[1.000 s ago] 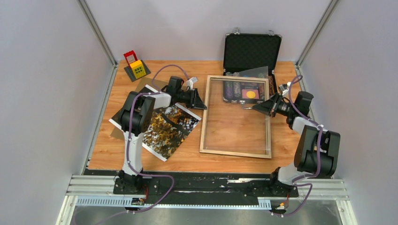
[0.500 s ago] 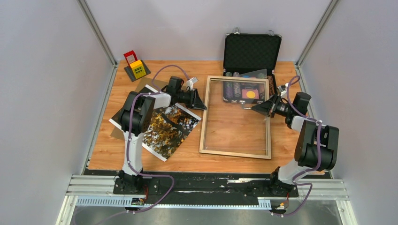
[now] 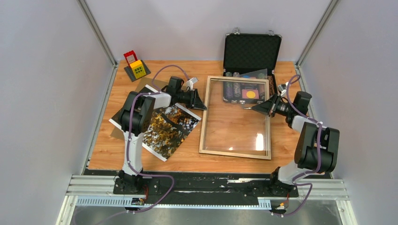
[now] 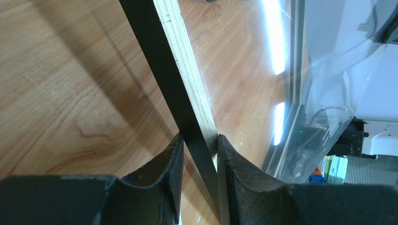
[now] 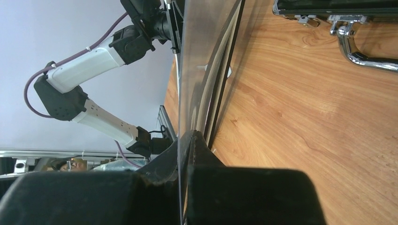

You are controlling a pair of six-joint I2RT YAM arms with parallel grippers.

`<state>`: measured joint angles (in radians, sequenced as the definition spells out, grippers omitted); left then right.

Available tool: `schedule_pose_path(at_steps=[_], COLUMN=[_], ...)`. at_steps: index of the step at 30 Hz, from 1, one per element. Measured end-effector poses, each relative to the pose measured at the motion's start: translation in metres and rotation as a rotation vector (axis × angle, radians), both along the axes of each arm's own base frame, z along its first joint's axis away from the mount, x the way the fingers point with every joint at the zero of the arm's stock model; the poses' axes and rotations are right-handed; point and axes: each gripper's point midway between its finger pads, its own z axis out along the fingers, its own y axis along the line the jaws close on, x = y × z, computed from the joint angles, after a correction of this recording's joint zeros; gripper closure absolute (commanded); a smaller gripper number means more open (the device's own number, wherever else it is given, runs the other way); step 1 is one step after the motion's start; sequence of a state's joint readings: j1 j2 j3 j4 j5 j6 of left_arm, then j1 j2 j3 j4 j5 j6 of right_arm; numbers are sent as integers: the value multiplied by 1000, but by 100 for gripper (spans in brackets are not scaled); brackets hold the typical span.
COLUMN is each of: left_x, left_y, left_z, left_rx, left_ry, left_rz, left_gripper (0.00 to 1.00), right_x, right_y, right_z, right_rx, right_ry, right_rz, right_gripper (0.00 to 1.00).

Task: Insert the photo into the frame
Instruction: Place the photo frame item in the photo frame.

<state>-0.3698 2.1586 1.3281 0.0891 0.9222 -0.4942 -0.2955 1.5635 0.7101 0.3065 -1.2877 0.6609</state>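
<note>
Fresh glare is showing on the clear pane (image 3: 234, 123): it is tilting, pinched in the jaws of the right gripper (image 5: 187, 140). Jaws of the left gripper (image 4: 198, 140) are clamping the frame (image 3: 203, 123); the photo (image 3: 171, 129) is lying left of it, not yet in.

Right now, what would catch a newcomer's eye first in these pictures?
The frame, in the middle, is gripped from the left side only. The left end effector clamps its left rail, while the right end effector pinches the clear pane at its right edge. The photo lies left of it, beneath the left arm, and an open black case stands behind.
</note>
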Motion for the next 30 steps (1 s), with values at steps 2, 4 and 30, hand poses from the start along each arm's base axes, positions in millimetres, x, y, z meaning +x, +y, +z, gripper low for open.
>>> schedule_pose_path(at_steps=[2,4,30], left_x=[0,0,0], left_y=[0,0,0], left_z=[0,0,1], left_rx=[0,0,2], left_ry=[0,0,3], left_rz=[0,-1,-2], left_gripper=[100,100,100], right_x=[0,0,-3], right_y=[0,0,1], right_z=[5,10,24], right_rx=[-10,-17,-28], right_ry=[-23,-44,-116], right_rz=[5,11,40], right_gripper=[100,100,100])
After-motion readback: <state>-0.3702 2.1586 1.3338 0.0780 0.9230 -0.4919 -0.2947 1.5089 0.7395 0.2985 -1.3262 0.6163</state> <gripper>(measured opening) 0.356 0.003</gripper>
